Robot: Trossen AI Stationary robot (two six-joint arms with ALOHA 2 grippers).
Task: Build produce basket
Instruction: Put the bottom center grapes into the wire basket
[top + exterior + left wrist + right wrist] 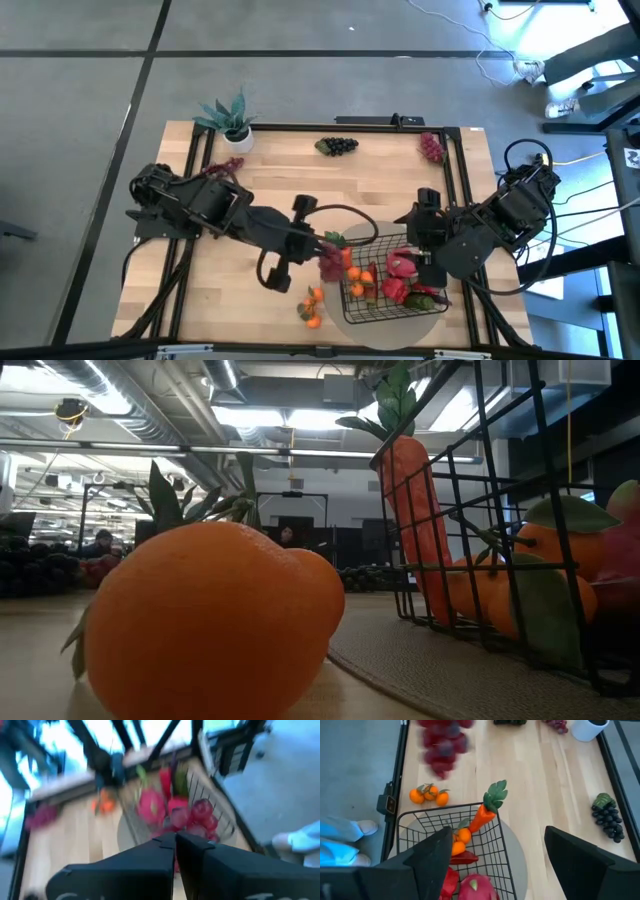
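The black wire basket stands on a round grey mat near the table's near edge. It holds a pink dragon fruit, red peppers, small oranges and a carrot that leans against its left wall. My left gripper is shut, with a red grape bunch under it, just left of the basket's left rim. In the right wrist view the bunch hangs in the air, blurred. My right gripper is partly open above the basket's right half. My left gripper is shut on the red grape bunch's upper end, and its own fingers hide the exact place. The fingers slant down from the table's left. The bunch hangs below them, clear of the table, beside the basket's left rim.
A cluster of small oranges lies on the table left of the basket. Dark grapes and a reddish bunch lie by the far edge, another bunch far left. A potted plant stands at the far left corner.
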